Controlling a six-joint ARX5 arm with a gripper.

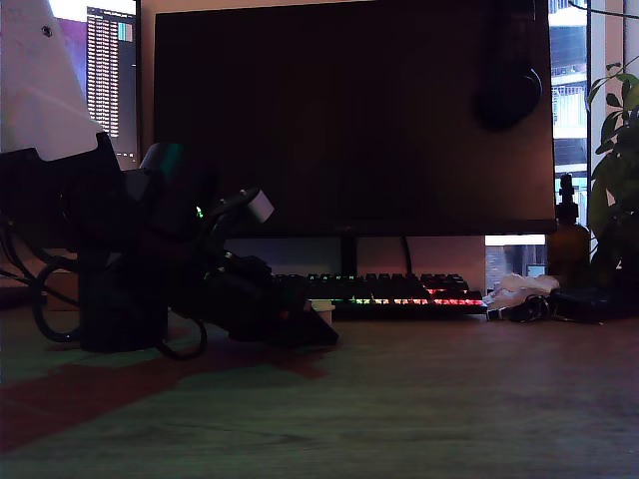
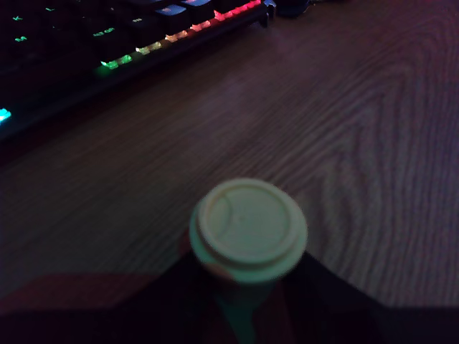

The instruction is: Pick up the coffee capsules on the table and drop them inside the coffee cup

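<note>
- My claw (image 2: pixel 247 301) is pinching the cream pod (image 2: pixel 248 228), its dark fingers closed on the body below the rim; the wrist view shows the round foil end facing the camera.
- The grip looks to sit low on the tapered body, so I judge a jolt could let the pod squirm out toward its narrow end and fall.
- In the exterior view my claw (image 1: pixel 312 321) sits low, right at the table (image 1: pixel 429 399), with a pale sliver of the pod showing at its tip. If I swing sideways before lifting, the pod could scrape the wood and twist loose.
- The lit keyboard (image 1: pixel 394 294) lies just behind my claw. A careless arc could clip its front edge.
- The dark upright shape at the exterior view's left may be the cup (image 1: pixel 122 299), but my arm and cables crowd it and I cannot be sure.
- With the room this dim, I could misjudge the cup's mouth and drop the pod outside.
- The blue pod is not visible.
</note>
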